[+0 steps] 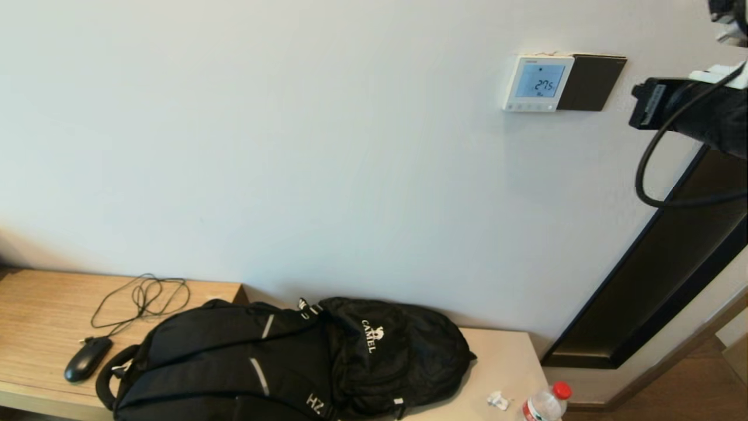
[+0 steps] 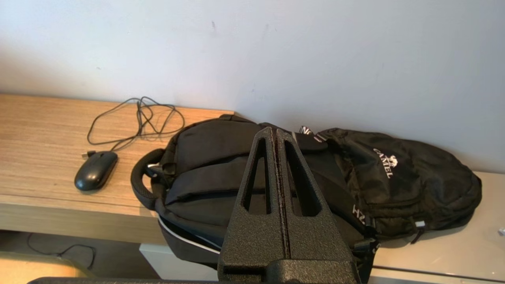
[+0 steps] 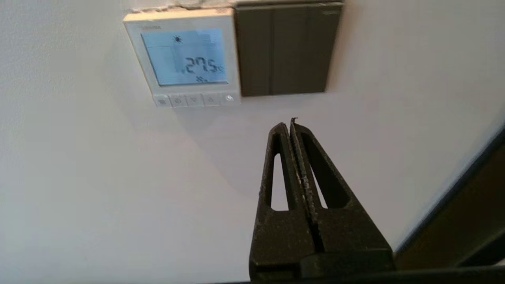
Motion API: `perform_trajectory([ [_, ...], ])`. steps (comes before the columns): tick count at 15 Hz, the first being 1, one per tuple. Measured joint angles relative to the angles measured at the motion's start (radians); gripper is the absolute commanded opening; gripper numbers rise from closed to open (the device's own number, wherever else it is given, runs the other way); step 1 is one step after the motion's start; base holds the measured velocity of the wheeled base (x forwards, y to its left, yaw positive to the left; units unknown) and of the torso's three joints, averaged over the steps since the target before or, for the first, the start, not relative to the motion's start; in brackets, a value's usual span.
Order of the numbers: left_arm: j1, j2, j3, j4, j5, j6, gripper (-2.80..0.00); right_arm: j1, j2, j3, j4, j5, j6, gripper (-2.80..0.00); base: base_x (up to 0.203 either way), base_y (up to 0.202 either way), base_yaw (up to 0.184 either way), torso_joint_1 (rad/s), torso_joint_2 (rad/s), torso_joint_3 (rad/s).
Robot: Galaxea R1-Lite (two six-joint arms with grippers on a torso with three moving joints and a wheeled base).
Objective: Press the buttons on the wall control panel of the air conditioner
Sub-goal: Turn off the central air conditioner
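Note:
The wall control panel [image 1: 537, 83] is a small white square on the wall, and its light-blue screen shows 27.5. The buttons [image 1: 530, 107] run in a row along its bottom strip. In the right wrist view the panel [image 3: 183, 55] and its buttons [image 3: 194, 99] show clearly. My right gripper [image 3: 289, 123] is shut and empty. Its tips are a little below the panel and off to the side, under the dark plate's [image 3: 286, 49] lower corner, touching neither. My right arm [image 1: 689, 111] reaches in from the right edge. My left gripper [image 2: 275, 132] is shut and empty, held above the backpack.
A black backpack [image 1: 280, 362] lies on the wooden desk [image 1: 35, 304] below the panel. A black mouse [image 1: 87, 358] with a looped cable [image 1: 143, 298] is at the left. A water bottle [image 1: 546, 403] stands at the front right. A dark frame [image 1: 660, 280] runs along the wall at the right.

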Motion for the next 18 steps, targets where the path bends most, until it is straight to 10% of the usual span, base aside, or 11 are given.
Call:
perform_trajectory([
  [18, 0.0, 0.0, 0.0, 0.0, 0.0, 0.0, -2.8, 0.102, 0.262, -0.154, -0.139, -0.078, 0.005, -2.8, 0.0, 0.0, 0.0, 0.0, 0.0, 0.0],
])
